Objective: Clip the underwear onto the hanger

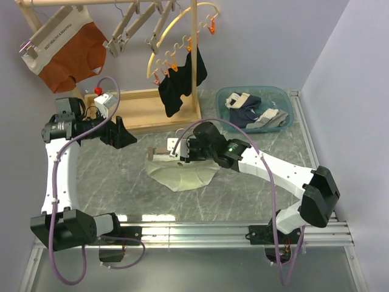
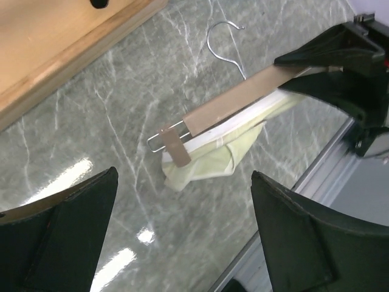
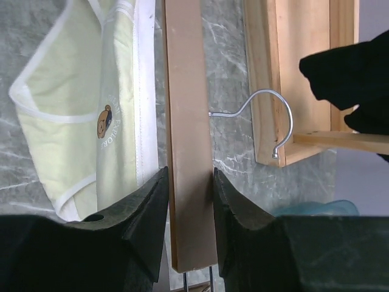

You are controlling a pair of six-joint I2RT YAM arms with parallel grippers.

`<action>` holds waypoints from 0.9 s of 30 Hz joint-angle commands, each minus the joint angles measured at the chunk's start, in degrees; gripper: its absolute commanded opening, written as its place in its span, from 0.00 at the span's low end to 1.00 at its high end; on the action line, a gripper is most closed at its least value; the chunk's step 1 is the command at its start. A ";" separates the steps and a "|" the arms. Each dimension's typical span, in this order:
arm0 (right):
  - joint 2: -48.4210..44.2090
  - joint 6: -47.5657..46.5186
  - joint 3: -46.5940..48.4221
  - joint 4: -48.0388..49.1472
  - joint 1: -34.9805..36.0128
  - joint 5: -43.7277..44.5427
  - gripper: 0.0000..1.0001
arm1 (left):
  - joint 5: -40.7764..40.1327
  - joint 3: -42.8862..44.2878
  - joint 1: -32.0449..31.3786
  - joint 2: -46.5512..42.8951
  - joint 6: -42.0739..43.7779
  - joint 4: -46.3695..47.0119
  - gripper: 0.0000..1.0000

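The pale cream-yellow underwear (image 1: 182,174) hangs from the hanger above the marble table, with a small bear print at its waistband (image 3: 106,125). The light-wood bar hanger (image 1: 165,153) lies along its white waistband edge, its metal hook (image 3: 267,115) pointing toward the rack. My right gripper (image 1: 185,149) is shut on the bar (image 3: 188,109) near one end, one finger on each side. A clip (image 2: 176,149) at the hanger's other end sits over the underwear's (image 2: 213,159) corner. My left gripper (image 2: 185,225) is open and empty, hovering left of the hanger, apart from it.
A wooden rack base (image 1: 149,106) stands behind the hanger. On the rack hang rust-orange briefs (image 1: 67,52), several spare bar hangers (image 1: 137,27), and a yellow hoop (image 1: 176,27) with a black garment (image 1: 182,82). A teal bin (image 1: 285,97) of clothes sits back right. A metal rail (image 1: 213,230) edges the front.
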 commanded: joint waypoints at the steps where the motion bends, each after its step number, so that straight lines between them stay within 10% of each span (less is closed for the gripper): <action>1: -4.08 -2.87 -0.33 4.26 1.45 1.49 0.00 | 3.51 5.21 0.14 1.67 13.28 -10.08 0.94; 10: -8.64 -12.88 -2.26 5.39 4.43 2.28 0.00 | 5.45 10.50 -4.07 8.27 24.02 -18.11 0.84; 19: -16.92 -22.04 -10.79 12.54 7.07 -2.37 0.00 | 4.93 7.43 -10.58 8.79 17.35 -10.29 0.82; 22: -14.21 -13.49 -8.16 8.93 7.42 -0.36 0.01 | 5.02 5.94 -10.58 8.89 15.61 -8.90 0.84; 27: -3.06 11.91 0.89 -2.33 0.84 -9.47 0.37 | 4.57 -0.56 -10.58 6.52 11.99 -3.53 0.88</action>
